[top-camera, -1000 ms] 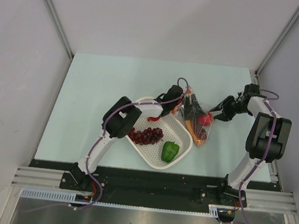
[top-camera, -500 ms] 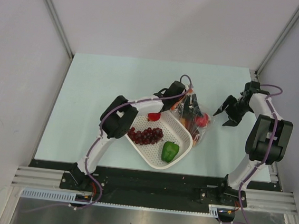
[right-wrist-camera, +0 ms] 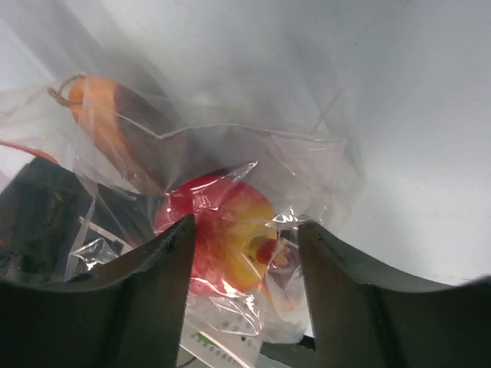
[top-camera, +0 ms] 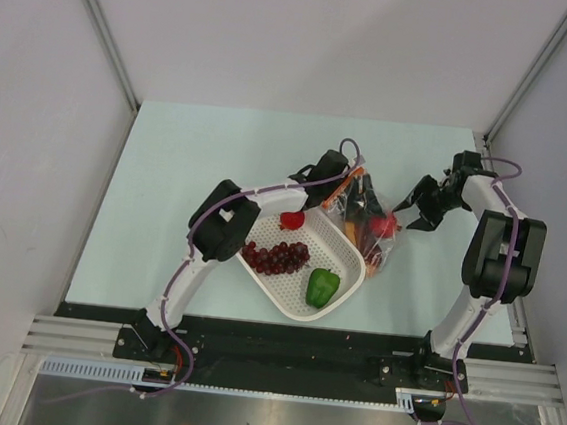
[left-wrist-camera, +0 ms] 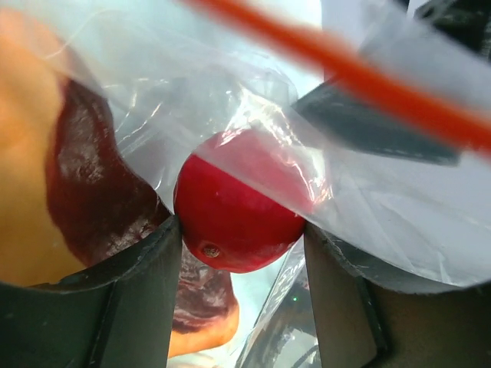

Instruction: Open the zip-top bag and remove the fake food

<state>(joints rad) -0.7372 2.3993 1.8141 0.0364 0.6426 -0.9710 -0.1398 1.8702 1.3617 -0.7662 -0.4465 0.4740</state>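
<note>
Moved since a second ago: my right claw (top-camera: 410, 213) was narrower at the bag then, swung off to the right, and is now back at the bag's right edge.
Right claw: spread wide; from above both fingers splay apart, tips just beside the plastic.
Left claw (left-wrist-camera: 242, 230): reaches in at the zipper end, fingers pressed to both sides of the red round fruit (left-wrist-camera: 230, 222), pinching it.
Zip-top bag (top-camera: 374, 249): on the table (top-camera: 188, 163), just right of the white basket (top-camera: 291, 286), touching its right rim.
Long axis: far-left to near-right; the zipper strip (left-wrist-camera: 383, 84) is at the far-left end, toward my left arm.
Top view only: green bell pepper (top-camera: 323, 288), grape bunch (top-camera: 277, 257) and a small red piece (top-camera: 291, 220) lie in the basket.
Left wrist only: the grip itself, film draped over the fruit's upper right, strip blurred across the top.
Right wrist only: a yellow patch on the fruit, which I see behind plastic between my right fingers, and an orange piece (right-wrist-camera: 92, 103) with a dark side deeper in the bag.
</note>
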